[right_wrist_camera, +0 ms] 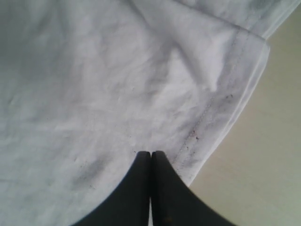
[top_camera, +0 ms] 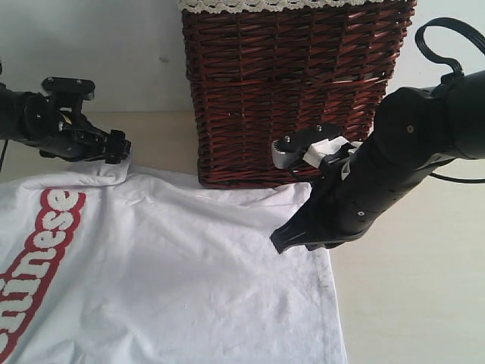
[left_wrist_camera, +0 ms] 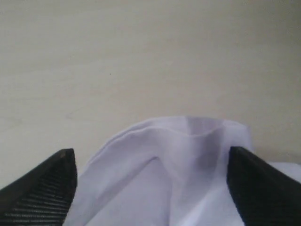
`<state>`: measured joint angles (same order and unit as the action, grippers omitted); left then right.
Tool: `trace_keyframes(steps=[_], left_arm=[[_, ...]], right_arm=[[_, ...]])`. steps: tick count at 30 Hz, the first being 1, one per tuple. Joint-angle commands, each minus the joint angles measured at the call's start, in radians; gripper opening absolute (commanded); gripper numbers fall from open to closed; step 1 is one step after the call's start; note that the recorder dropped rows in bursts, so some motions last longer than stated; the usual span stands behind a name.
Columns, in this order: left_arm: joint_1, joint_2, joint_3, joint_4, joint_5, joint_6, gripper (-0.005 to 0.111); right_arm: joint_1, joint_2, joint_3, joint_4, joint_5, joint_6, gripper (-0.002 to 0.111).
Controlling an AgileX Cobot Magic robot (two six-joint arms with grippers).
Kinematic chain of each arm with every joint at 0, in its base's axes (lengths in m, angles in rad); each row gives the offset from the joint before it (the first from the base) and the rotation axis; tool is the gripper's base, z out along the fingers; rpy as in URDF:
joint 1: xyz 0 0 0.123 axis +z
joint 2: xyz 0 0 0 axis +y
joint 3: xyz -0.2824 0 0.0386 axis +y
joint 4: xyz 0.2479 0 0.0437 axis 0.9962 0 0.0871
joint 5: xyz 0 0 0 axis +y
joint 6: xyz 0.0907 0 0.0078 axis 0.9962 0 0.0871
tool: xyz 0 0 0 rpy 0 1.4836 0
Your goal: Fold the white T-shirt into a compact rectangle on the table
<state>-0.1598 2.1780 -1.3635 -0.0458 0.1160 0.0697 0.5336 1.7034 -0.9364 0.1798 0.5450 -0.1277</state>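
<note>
The white T-shirt (top_camera: 189, 265) lies spread on the table (top_camera: 409, 303), its red-edged lettering (top_camera: 45, 243) at the left. My left gripper (top_camera: 121, 149) is low at the shirt's far left corner. In the left wrist view it (left_wrist_camera: 150, 151) stands open, with a raised fold of the shirt (left_wrist_camera: 178, 160) between the two fingers (left_wrist_camera: 47, 188), neither pressing on it. My right gripper (top_camera: 279, 243) points down over the shirt near its right edge. In the right wrist view it (right_wrist_camera: 150, 155) is shut, tips together above the cloth (right_wrist_camera: 94, 84) beside the stitched hem (right_wrist_camera: 221, 94), with nothing between them.
A dark wicker basket (top_camera: 295, 83) with cream lace trim stands at the back middle, close behind the shirt's far edge and the right arm. Bare tabletop (right_wrist_camera: 263, 165) lies to the right of the shirt. A pale wall runs behind.
</note>
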Motion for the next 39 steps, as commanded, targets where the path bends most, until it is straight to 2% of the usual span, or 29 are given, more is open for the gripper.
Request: trace_keyframes(steps=[1,7,12,18,21,27,29,35,37,39], left_arm=[[0.0,0.01,0.001,0.005,-0.018,0.038,0.067],[0.021,0.008,0.001,0.005,-0.015,-0.003,0.022],[0.021,0.01,0.001,0.005,-0.028,0.005,0.0],[0.023,-0.01,0.001,0.01,-0.024,0.035,0.0],[0.06,-0.091,0.001,0.016,-0.043,0.112,0.0],[0.119,-0.137,0.001,0.016,-0.088,0.114,0.0],[0.12,-0.124,0.001,0.026,-0.09,0.146,0.008],[0.118,-0.121,0.001,0.028,-0.096,0.185,0.072],[0.118,-0.128,0.001,0.028,-0.094,0.185,0.08],[0.118,-0.139,0.001,0.028,-0.068,0.181,0.081]], right_arm=[[0.002,-0.008,0.002,0.004,-0.017,-0.008,0.0],[0.002,-0.008,0.002,0.004,-0.017,-0.008,0.0],[0.002,-0.008,0.002,0.016,-0.017,-0.008,0.0],[0.002,-0.008,0.002,0.016,-0.007,-0.012,0.0],[0.002,-0.008,0.002,0.016,-0.01,-0.012,0.0],[0.002,-0.008,0.002,0.035,-0.012,-0.032,0.0],[0.002,-0.008,0.002,0.035,-0.012,-0.032,0.0],[0.002,-0.008,0.002,0.038,-0.01,-0.035,0.0],[0.002,-0.008,0.002,0.038,-0.01,-0.035,0.0],[0.002,-0.008,0.002,0.038,-0.01,-0.035,0.0]])
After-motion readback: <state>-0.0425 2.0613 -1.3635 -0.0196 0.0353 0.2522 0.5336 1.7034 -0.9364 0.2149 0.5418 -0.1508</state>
